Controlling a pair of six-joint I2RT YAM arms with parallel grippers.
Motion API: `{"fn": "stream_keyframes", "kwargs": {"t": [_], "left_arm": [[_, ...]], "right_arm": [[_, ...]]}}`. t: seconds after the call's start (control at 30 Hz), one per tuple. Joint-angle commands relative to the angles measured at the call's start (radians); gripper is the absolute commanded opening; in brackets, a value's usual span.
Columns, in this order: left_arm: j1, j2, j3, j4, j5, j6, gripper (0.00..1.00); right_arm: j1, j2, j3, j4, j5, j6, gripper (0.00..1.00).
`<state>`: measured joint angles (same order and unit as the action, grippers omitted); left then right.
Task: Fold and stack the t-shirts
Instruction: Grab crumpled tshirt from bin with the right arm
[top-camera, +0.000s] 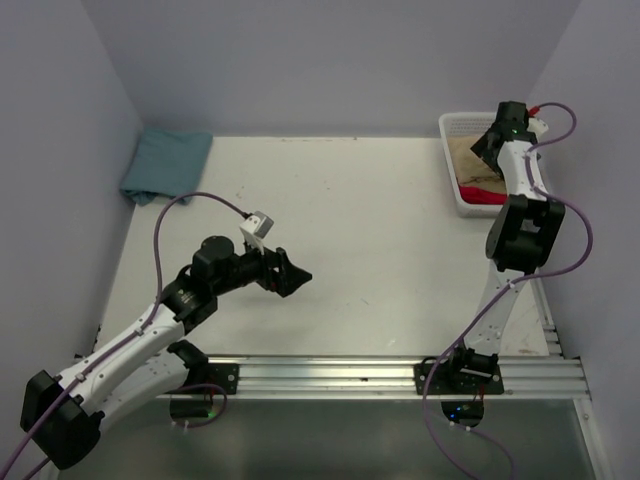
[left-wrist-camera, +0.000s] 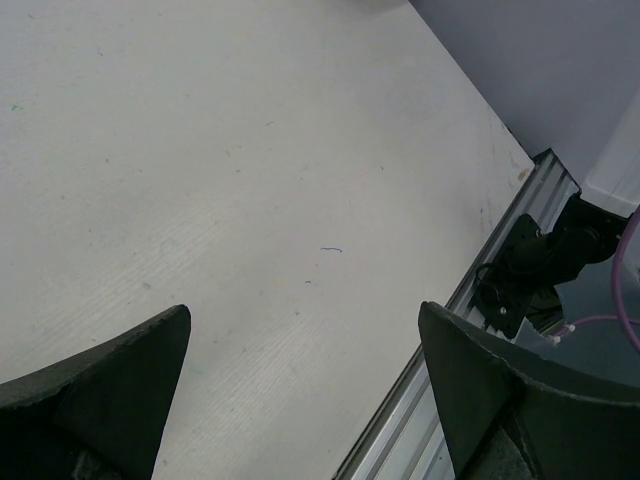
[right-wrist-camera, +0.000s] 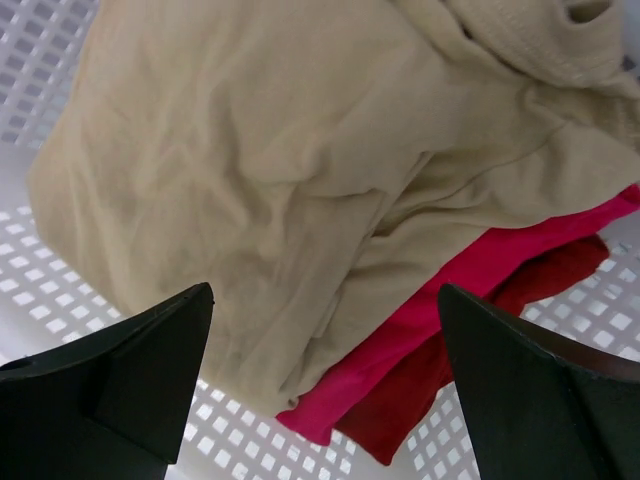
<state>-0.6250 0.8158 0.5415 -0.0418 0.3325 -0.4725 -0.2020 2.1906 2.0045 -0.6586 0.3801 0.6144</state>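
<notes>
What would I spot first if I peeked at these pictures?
The bright red-pink t-shirt peeking out under the tan t-shirt in the white basket, far right, with the right claw open above them. Then the teal t-shirt lying alone in the far left corner.

In the top view the right arm (top-camera: 522, 190) covers a big part of the white basket (top-camera: 449, 123), so only small pieces of the tan t-shirt (top-camera: 467, 157) and the red t-shirt (top-camera: 480, 193) show there. In the right wrist view the red t-shirt lies mostly under the tan one, which the top edge cuts off. The teal t-shirt (top-camera: 165, 165) is folded and its sleeves cannot be told apart
</notes>
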Motion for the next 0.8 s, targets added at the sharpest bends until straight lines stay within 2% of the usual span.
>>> {"fn": "stream_keyframes", "kwargs": {"t": [0.0,0.3,0.37,0.43,0.5,0.53,0.57,0.67,0.7,0.73,0.77], "left_arm": [[-0.005,0.013,0.006,0.003,-0.006,-0.018,1.00],[-0.007,0.005,0.020,-0.013,-0.018,-0.038,1.00],[-0.007,0.005,0.023,-0.018,-0.023,-0.043,1.00],[-0.005,0.003,0.025,-0.021,-0.023,-0.046,1.00],[-0.007,0.000,0.025,-0.027,-0.026,-0.049,1.00],[-0.005,0.000,0.025,-0.030,-0.030,-0.051,1.00],[-0.007,0.000,0.028,-0.032,-0.030,-0.052,1.00],[-0.005,-0.004,0.026,-0.032,-0.033,-0.058,1.00],[-0.007,-0.007,0.025,-0.027,-0.033,-0.061,1.00],[-0.007,-0.006,0.020,-0.023,-0.032,-0.066,1.00],[-0.007,-0.003,0.017,-0.011,-0.029,-0.069,1.00]], "right_arm": [[-0.016,0.009,0.043,-0.012,0.057,0.033,0.99],[-0.089,0.136,0.119,-0.027,-0.020,0.065,0.99],[-0.100,0.165,0.125,-0.016,-0.041,0.065,0.94],[-0.111,0.184,0.132,0.014,-0.075,0.056,0.84],[-0.116,0.213,0.149,0.033,-0.130,0.059,0.61],[-0.120,0.219,0.149,0.046,-0.159,0.058,0.45],[-0.119,0.222,0.143,0.068,-0.182,0.053,0.00],[-0.119,0.160,0.029,0.219,-0.303,0.038,0.00],[-0.119,0.082,-0.099,0.369,-0.375,0.036,0.00],[-0.119,0.042,-0.171,0.457,-0.410,0.035,0.00],[-0.119,0.005,-0.237,0.617,-0.449,0.036,0.00]]}}
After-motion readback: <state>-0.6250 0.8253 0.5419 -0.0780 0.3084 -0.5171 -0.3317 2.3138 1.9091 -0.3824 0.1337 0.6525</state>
